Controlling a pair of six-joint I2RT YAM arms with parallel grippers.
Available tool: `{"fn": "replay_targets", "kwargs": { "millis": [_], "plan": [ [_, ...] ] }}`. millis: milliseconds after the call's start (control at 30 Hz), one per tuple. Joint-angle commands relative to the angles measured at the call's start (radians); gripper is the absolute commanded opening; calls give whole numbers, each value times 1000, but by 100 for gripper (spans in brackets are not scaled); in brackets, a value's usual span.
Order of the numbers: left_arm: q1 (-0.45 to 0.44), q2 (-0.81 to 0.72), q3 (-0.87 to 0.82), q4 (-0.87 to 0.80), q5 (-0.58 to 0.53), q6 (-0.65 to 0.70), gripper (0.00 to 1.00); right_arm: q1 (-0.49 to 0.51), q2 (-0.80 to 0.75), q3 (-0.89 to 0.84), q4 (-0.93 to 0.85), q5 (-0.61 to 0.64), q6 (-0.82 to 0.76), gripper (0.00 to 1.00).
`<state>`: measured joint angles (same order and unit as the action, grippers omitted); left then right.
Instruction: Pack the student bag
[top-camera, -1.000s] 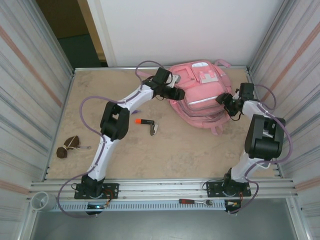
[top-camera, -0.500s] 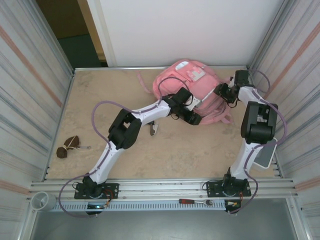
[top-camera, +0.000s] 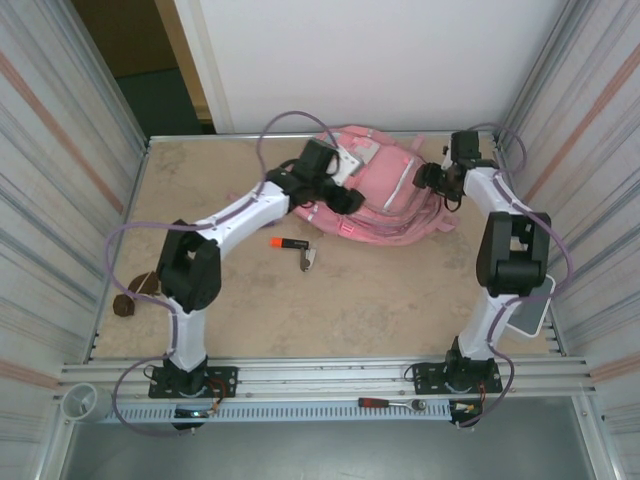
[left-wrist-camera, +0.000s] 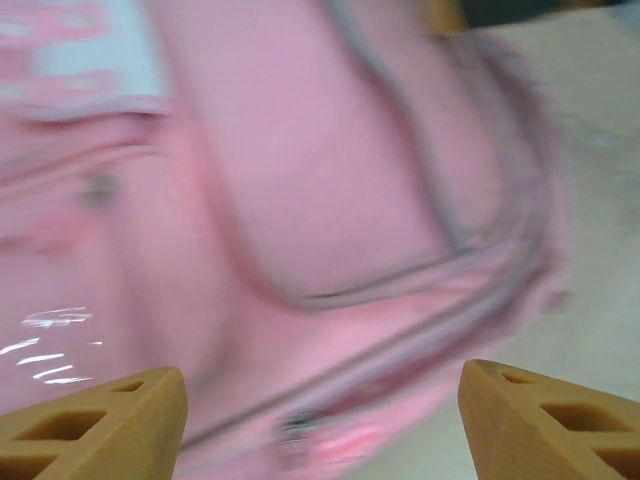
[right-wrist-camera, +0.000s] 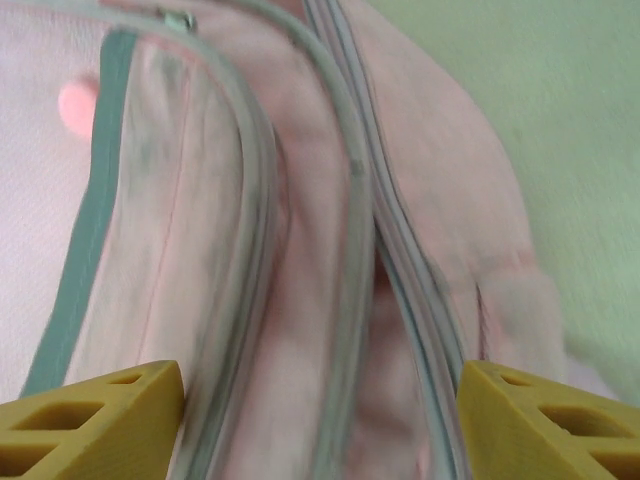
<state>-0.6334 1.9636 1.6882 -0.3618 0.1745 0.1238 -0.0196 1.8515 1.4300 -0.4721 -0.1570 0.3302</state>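
Turned since a second ago, the student bag (top-camera: 390, 205) lies far on the desk (top-camera: 250, 300), right of centre, seen from above; long axis left-right, patch end left. Left wrist: left jaws wide open, empty. Right wrist: right jaws likewise.

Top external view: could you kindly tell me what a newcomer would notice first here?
The large pink fabric backpack at the far edge of the beige table dominates, flanked by the left gripper and the right gripper. Nearer, a small black stick with an orange tip lies on it.
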Motion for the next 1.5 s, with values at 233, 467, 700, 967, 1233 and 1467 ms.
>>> {"fn": "replay_targets", "kwargs": {
  "millis": [233,467,700,967,1233,1467],
  "plan": [
    [127,-24,-186,135,-62,747,72,22,-219,-298,45,-154,60,71],
    [104,88,-112,155,-108,907,71,-3,-182,-334,47,-151,42,71],
    [90,168,-104,182,-135,1002,65,-52,-83,-266,51,-190,43,70],
    [92,184,-138,139,-116,1013,64,-82,41,-95,19,-223,46,69],
    [86,195,-150,147,-117,998,56,-90,118,57,-30,-223,39,68],
    [67,197,-150,180,-136,973,28,-95,105,152,-99,-180,18,68]
  ]
}}
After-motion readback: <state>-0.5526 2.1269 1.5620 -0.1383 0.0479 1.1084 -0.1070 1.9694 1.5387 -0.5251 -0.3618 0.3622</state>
